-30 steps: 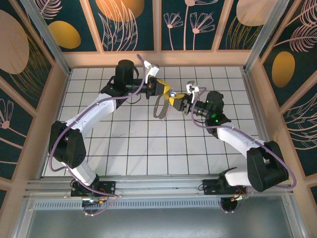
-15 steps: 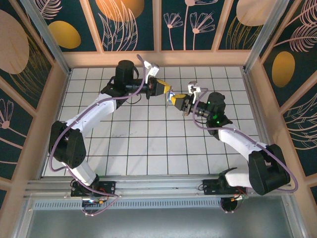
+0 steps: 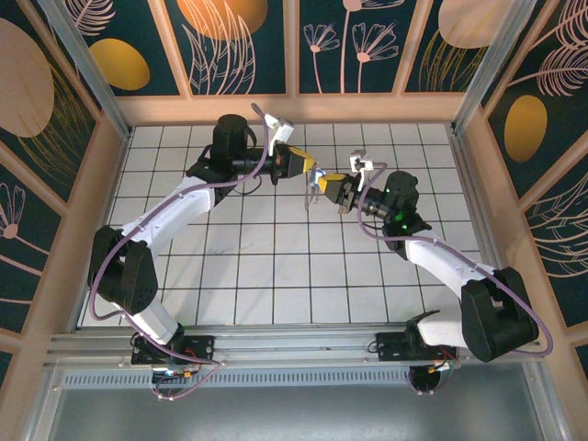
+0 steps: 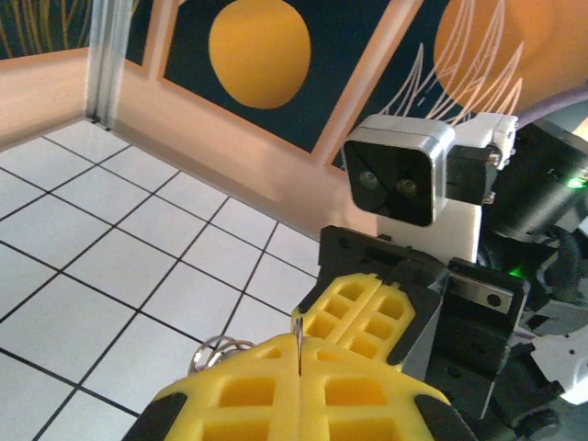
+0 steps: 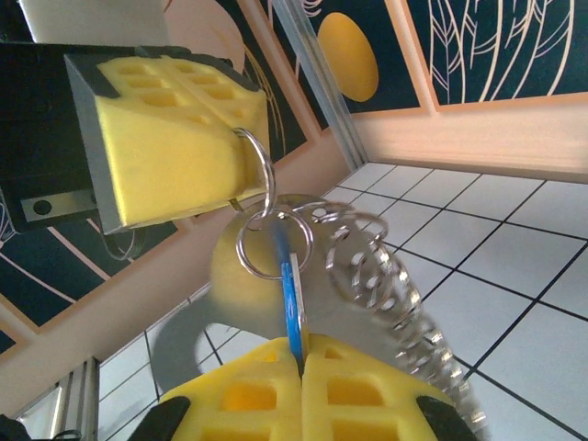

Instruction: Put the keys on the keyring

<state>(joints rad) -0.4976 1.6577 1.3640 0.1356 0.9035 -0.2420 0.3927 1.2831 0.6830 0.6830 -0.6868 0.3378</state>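
My right claw [image 5: 299,372] clamps the blue key [image 5: 288,289], seen edge-on; my left claw [image 4: 299,366] clamps the keyring [image 5: 375,274], its loop blurred.

left arm [image 3: 175,213]: white shell links, black joint housings, purple cable [image 3: 92,278] looped alongside. right arm [image 3: 439,260]: same finish, with a green indicator light [image 3: 398,218] on the black wrist housing. left gripper [image 3: 307,171] and right gripper [image 3: 323,186]: black bodies, yellow waffle-grid fingers [image 4: 276,360]. silver-framed black camera module [image 4: 398,180] with two lenses on a white bracket, centre right of the left wrist view. small screw [image 5: 35,208] in a grey plate, left edge of the right wrist view.
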